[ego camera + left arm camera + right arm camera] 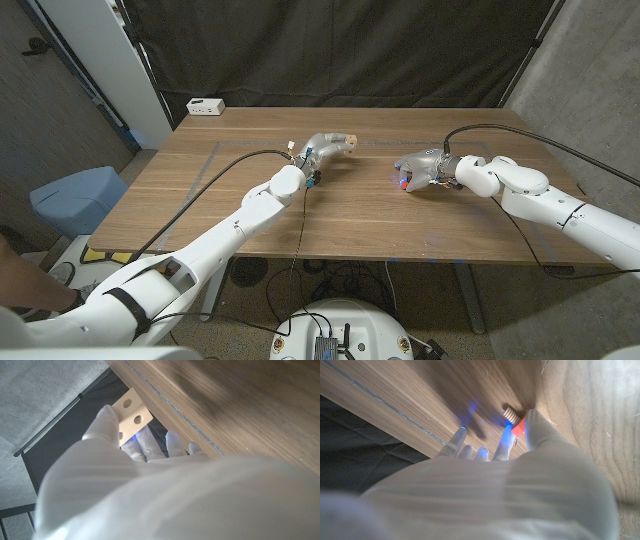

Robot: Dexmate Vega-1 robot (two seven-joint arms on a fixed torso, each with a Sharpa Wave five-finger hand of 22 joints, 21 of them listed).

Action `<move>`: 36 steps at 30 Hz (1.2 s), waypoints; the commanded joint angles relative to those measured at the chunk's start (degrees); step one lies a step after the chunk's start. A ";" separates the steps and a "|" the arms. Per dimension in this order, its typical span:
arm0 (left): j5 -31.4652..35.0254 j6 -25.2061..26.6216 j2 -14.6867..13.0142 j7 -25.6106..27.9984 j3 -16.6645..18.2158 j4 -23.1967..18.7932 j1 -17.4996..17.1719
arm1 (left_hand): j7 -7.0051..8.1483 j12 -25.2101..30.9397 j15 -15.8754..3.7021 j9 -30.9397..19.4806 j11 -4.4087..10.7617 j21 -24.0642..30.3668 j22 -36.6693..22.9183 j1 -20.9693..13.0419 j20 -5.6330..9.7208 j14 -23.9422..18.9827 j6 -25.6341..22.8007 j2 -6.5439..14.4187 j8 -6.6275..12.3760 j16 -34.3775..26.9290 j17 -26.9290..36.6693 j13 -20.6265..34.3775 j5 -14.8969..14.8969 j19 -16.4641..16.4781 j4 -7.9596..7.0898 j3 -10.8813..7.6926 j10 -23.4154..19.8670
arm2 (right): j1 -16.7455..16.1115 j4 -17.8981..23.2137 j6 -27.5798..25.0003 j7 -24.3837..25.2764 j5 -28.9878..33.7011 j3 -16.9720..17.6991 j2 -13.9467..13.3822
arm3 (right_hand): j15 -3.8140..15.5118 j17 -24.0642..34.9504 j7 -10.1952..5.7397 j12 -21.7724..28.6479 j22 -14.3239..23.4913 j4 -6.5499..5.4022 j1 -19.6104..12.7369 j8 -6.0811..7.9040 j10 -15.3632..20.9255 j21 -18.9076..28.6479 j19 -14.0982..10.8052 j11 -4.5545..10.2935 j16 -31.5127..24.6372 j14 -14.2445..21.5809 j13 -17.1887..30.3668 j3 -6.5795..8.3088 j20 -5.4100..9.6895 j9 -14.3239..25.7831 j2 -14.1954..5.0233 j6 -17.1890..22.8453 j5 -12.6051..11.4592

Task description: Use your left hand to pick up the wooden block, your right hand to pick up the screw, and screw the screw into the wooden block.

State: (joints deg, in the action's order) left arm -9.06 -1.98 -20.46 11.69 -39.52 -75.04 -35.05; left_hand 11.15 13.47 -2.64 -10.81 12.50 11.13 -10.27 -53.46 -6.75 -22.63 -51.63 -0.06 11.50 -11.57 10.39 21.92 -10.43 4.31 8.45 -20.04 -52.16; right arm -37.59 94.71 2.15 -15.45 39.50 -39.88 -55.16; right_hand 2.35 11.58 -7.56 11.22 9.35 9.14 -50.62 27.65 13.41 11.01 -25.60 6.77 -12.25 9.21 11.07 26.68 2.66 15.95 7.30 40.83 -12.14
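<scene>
left hand point(325, 146): gripping block point(131, 412), holes showing
right hand point(420, 170): open around screw point(512, 416)
step: grasping the screw

The brown wooden table point(350, 215) looks matt and grained. The pale wooden block with drilled holes point(131, 412) is smooth. The ribbed wooden screw with a red head point(512, 417) looks matt.

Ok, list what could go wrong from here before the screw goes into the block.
1. The left hand holds the wooden block only near the fingertips, so it may twist or slip under pressure.
2. The right hand is still open around the screw's red head; the grip may be light, and it could drop.
3. The hands are apart over the table, and the block's holes are small, so misalignment seems likely.
</scene>
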 commanded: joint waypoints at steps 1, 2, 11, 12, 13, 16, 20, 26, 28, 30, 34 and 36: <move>0.01 0.58 0.04 0.29 -0.06 -0.28 0.00 | -0.07 0.29 -4.09 -0.28 0.00 0.47 -0.08 -0.05 -0.14 -0.43 -0.38 0.66 0.45 -0.44 0.18 0.23 -0.38 0.43 -0.29 -0.05 -0.37 | -0.01 -0.50 0.59 0.89 -0.06 -0.11 0.20 | 4.43 0.32 0.26 0.14 0.18 -0.02 -0.53 0.51 0.78 -0.08 -0.54 0.23 -0.07 0.51 0.08 0.43 3.69 0.09 0.08 1.02 0.14; -0.07 0.36 0.05 0.19 -0.05 -0.17 -0.02 | -0.17 0.28 -4.12 -0.28 0.00 0.47 -0.08 -0.05 -0.13 -0.44 -0.44 0.68 0.48 -0.44 0.18 0.24 -0.38 0.43 -0.28 -0.05 -0.37 | -0.03 -0.53 0.62 1.02 -0.06 -0.10 0.22 | 4.53 0.33 0.32 0.20 0.18 -0.03 -0.54 0.69 0.99 -0.09 -0.57 0.41 -0.07 0.59 0.08 0.47 3.69 0.10 0.05 1.37 0.14; -0.12 0.64 -0.08 0.28 -0.04 -0.54 -0.28 | -0.26 0.25 -4.09 -0.28 -0.01 0.48 -0.08 -0.01 -0.15 -0.42 -0.57 0.82 0.52 -0.42 0.18 0.29 -0.41 0.48 -0.30 -0.02 -0.44 | -0.47 -0.63 0.57 2.13 -0.17 0.08 0.17 | 4.93 0.37 0.54 0.42 0.18 -0.10 -0.57 1.52 1.95 0.04 -1.19 0.44 -0.31 1.49 0.07 0.64 3.80 0.14 -0.05 2.96 0.16; -0.15 0.28 -0.09 0.13 -0.05 -0.40 -0.27 | -0.25 0.23 -4.10 -0.28 -0.01 0.48 -0.08 0.00 -0.10 -0.44 -0.63 0.84 0.54 -0.43 0.18 0.30 -0.42 0.48 -0.30 -0.01 -0.45 | -0.60 -0.59 0.52 2.34 -0.22 0.15 0.14 | 4.95 0.37 0.62 0.42 0.18 -0.10 -0.58 1.54 1.98 0.04 -1.24 0.47 -0.33 1.56 0.07 0.66 3.83 0.14 -0.07 2.98 0.16; -0.14 0.18 -0.08 0.15 -0.05 -0.35 -0.27 | -0.31 0.22 -4.10 -0.28 -0.01 0.45 -0.08 0.00 -0.12 -0.45 -0.58 0.85 0.52 -0.42 0.18 0.31 -0.42 0.43 -0.30 0.00 -0.45 | -0.64 -0.57 0.54 2.44 -0.23 0.17 0.11 | 5.02 0.38 0.61 0.43 0.18 -0.11 -0.58 1.59 2.04 0.06 -1.30 0.49 -0.36 1.65 0.07 0.68 3.86 0.15 -0.10 3.04 0.16; -0.06 0.39 -0.04 0.27 -0.10 -0.45 -0.28 | -0.33 0.21 -4.10 -0.29 0.00 0.46 -0.08 0.04 -0.12 -0.47 -0.62 0.89 0.53 -0.43 0.18 0.33 -0.43 0.45 -0.31 0.02 -0.48 | -0.85 -0.39 0.45 2.73 -0.31 0.31 -0.01 | 5.05 0.39 0.68 0.43 0.18 -0.11 -0.62 1.75 2.16 0.10 -1.49 0.42 -0.38 1.76 0.07 0.73 3.85 0.16 -0.13 3.33 0.16; -0.10 0.48 0.03 0.23 -0.15 -0.45 -0.29 | -0.30 0.18 -4.03 -0.29 0.00 0.46 -0.08 0.06 -0.17 -0.45 -0.60 0.93 0.51 -0.41 0.18 0.35 -0.43 0.45 -0.32 0.04 -0.48 | -1.21 -0.06 0.25 3.07 -0.61 0.66 -0.27 | 5.08 0.40 0.65 0.47 0.18 -0.11 -0.65 1.90 2.40 0.12 -1.68 0.46 -0.41 1.95 0.07 0.80 3.96 0.17 -0.19 3.55 0.17; -0.09 0.11 0.11 0.06 -0.23 -0.13 -0.19 | -0.21 0.15 -4.03 -0.29 -0.01 0.45 -0.09 0.06 -0.18 -0.44 -0.63 1.00 0.52 -0.40 0.18 0.38 -0.45 0.45 -0.31 0.05 -0.50 | -1.92 0.56 -0.18 3.90 -1.49 1.49 -0.62 | 5.10 0.43 0.67 0.48 0.18 -0.17 -0.58 2.07 2.61 0.10 -1.80 0.31 -0.42 2.08 0.07 0.83 4.01 0.20 -0.23 3.80 0.20; -0.10 0.13 0.14 0.09 -0.23 -0.08 -0.18 | -0.12 0.14 -4.05 -0.29 0.00 0.45 -0.09 0.05 -0.11 -0.41 -0.59 1.02 0.50 -0.38 0.17 0.39 -0.46 0.46 -0.29 0.06 -0.52 | -2.16 0.89 -0.43 4.13 -1.61 1.71 -0.73 | 5.12 0.43 0.64 0.48 0.18 -0.19 -0.56 2.09 2.69 0.10 -1.85 0.30 -0.42 2.13 0.07 0.84 4.01 0.20 -0.24 3.76 0.21; -0.17 0.12 0.21 0.06 -0.23 0.04 -0.17 | -0.12 0.12 -4.06 -0.29 -0.01 0.44 -0.09 0.05 -0.15 -0.43 -0.56 1.04 0.49 -0.39 0.17 0.40 -0.47 0.43 -0.29 0.06 -0.51 | -2.39 1.12 -0.59 4.26 -2.04 1.96 -0.78 | 5.21 0.44 0.69 0.47 0.18 -0.20 -0.54 2.11 2.71 0.11 -1.89 0.39 -0.43 2.16 0.06 0.86 3.99 0.21 -0.26 3.79 0.22; -0.26 -0.43 0.43 -0.16 -0.29 0.64 -0.03 | -0.16 0.09 -4.07 -0.29 -0.01 0.43 -0.09 0.05 -0.13 -0.44 -0.61 1.06 0.50 -0.38 0.17 0.41 -0.48 0.40 -0.28 0.07 -0.48 | -2.76 1.57 -0.86 4.60 -2.74 2.47 -0.93 | 5.30 0.45 0.70 0.49 0.17 -0.22 -0.50 2.24 2.89 0.11 -2.01 0.39 -0.45 2.32 0.06 0.87 4.04 0.22 -0.24 3.99 0.24; -0.20 -0.73 0.53 -0.27 -0.37 1.00 0.13 | -0.23 0.07 -4.08 -0.29 -0.01 0.43 -0.09 0.05 -0.16 -0.44 -0.50 1.09 0.45 -0.38 0.17 0.42 -0.48 0.42 -0.27 0.08 -0.48 | -3.07 1.86 -1.22 4.91 -3.37 2.89 -0.92 | 5.27 0.46 0.74 0.51 0.17 -0.24 -0.46 2.29 3.01 0.09 -2.03 0.36 -0.45 2.37 0.06 0.88 4.07 0.22 -0.25 4.05 0.26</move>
State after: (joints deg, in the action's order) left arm -9.19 -1.68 -20.36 11.79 -39.70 -75.21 -35.26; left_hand 10.98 13.43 -2.65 -10.81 12.60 11.13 -10.26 -53.22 -6.75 -22.62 -51.64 0.51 11.50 -11.57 10.40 22.06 -10.59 4.31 8.48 -20.01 -52.26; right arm -39.59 95.34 2.01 -11.98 38.06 -38.41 -55.73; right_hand 2.07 11.88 -6.77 11.48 9.35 9.08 -50.61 29.68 16.09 11.02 -26.99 7.16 -12.25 10.99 11.06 27.21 2.71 16.03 7.30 44.34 -12.14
